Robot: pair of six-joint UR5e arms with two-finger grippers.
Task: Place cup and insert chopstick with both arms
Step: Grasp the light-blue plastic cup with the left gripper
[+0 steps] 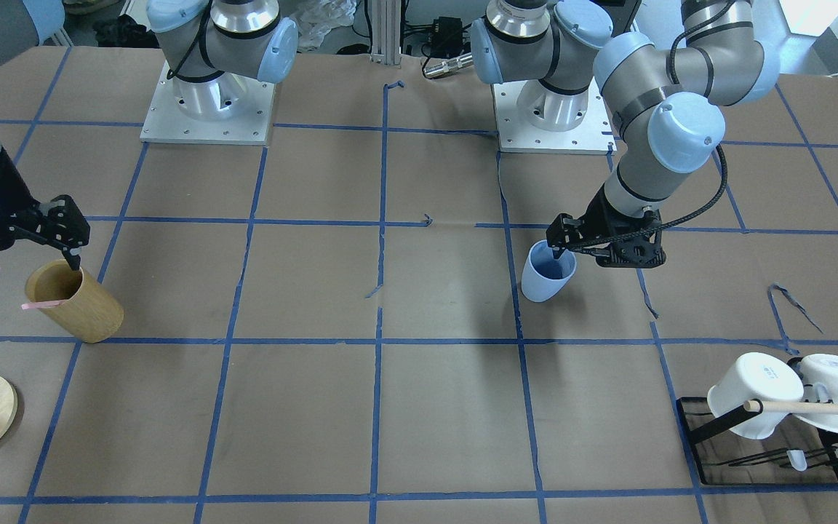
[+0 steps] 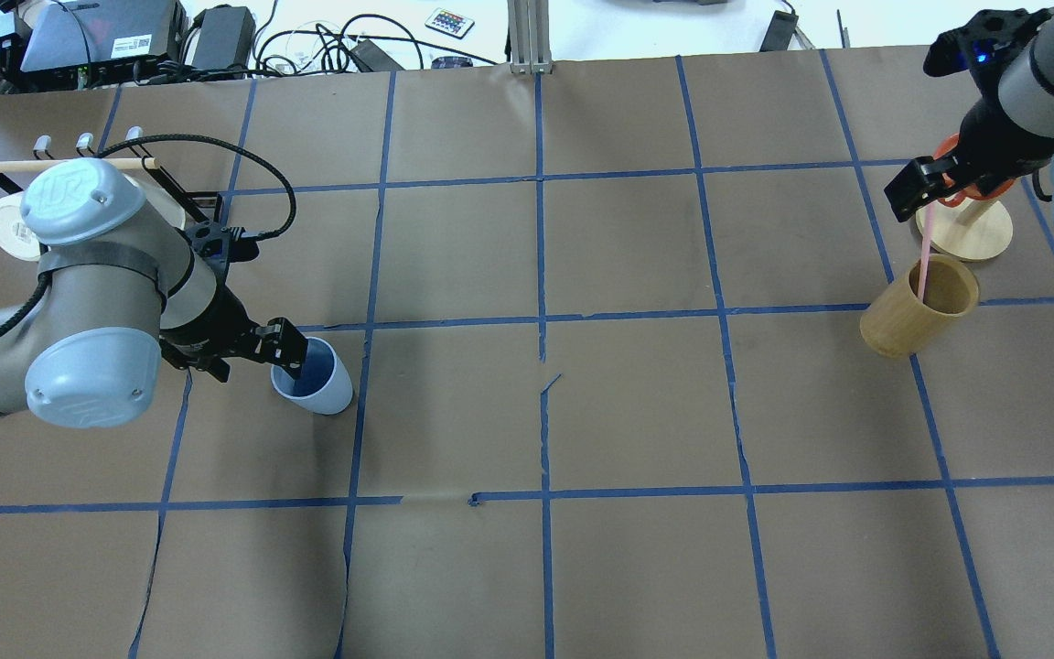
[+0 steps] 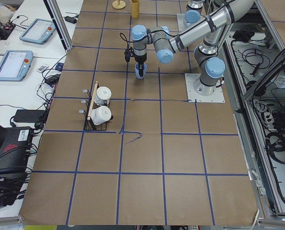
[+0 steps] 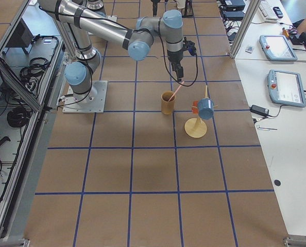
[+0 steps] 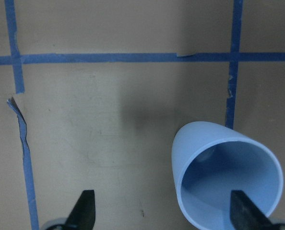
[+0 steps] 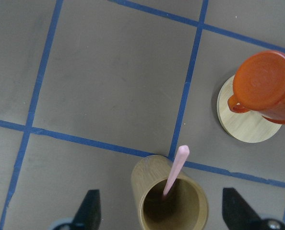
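The pale blue cup (image 1: 546, 276) stands upright on the brown table, also in the overhead view (image 2: 318, 386) and the left wrist view (image 5: 219, 158). My left gripper (image 1: 579, 255) is open at the cup's rim. One finger (image 5: 243, 215) reaches inside the cup and the other (image 5: 85, 211) hangs over bare table. The pink chopstick (image 6: 175, 167) leans inside a tan wooden cylinder (image 1: 81, 306). Its top sticks out over the rim (image 2: 924, 256). My right gripper (image 1: 30, 266) hovers open above the cylinder, its jaws wide on either side and apart from the stick.
An orange cup (image 6: 265, 86) hangs on a round wooden stand (image 2: 980, 233) beside the cylinder. A black rack (image 1: 710, 444) with two white mugs (image 1: 753, 393) and a long wooden dowel (image 1: 819, 407) stands at the left arm's side. Blue tape lines grid the table.
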